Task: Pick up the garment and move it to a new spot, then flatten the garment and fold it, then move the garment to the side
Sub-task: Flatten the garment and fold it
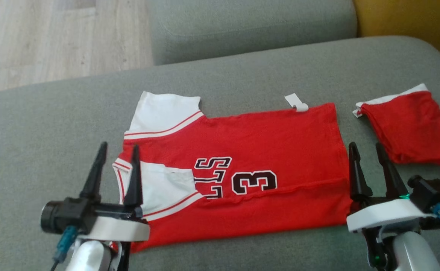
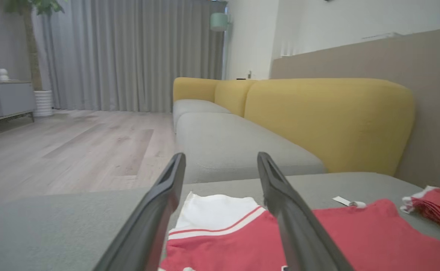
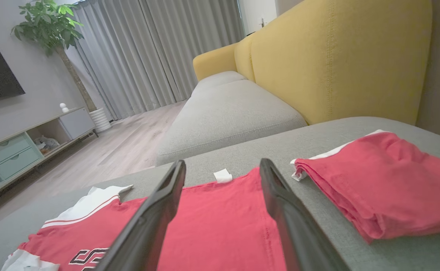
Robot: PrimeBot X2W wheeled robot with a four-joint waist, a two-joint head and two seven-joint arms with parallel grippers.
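The garment is a red jersey with white sleeves and a black "3", lying flat on the grey cushion with its near long edge folded over toward the middle. It also shows as the garment in the left wrist view and the garment in the right wrist view. My left gripper hovers open over the collar and sleeve end, holding nothing. My right gripper is open at the hem end, fingers near the jersey's right edge. Its own fingers rise wide apart.
A second red garment, folded, lies on the cushion just right of the jersey and close to my right gripper. Yellow sofa backs stand behind. Wooden floor lies past the cushion's far left edge.
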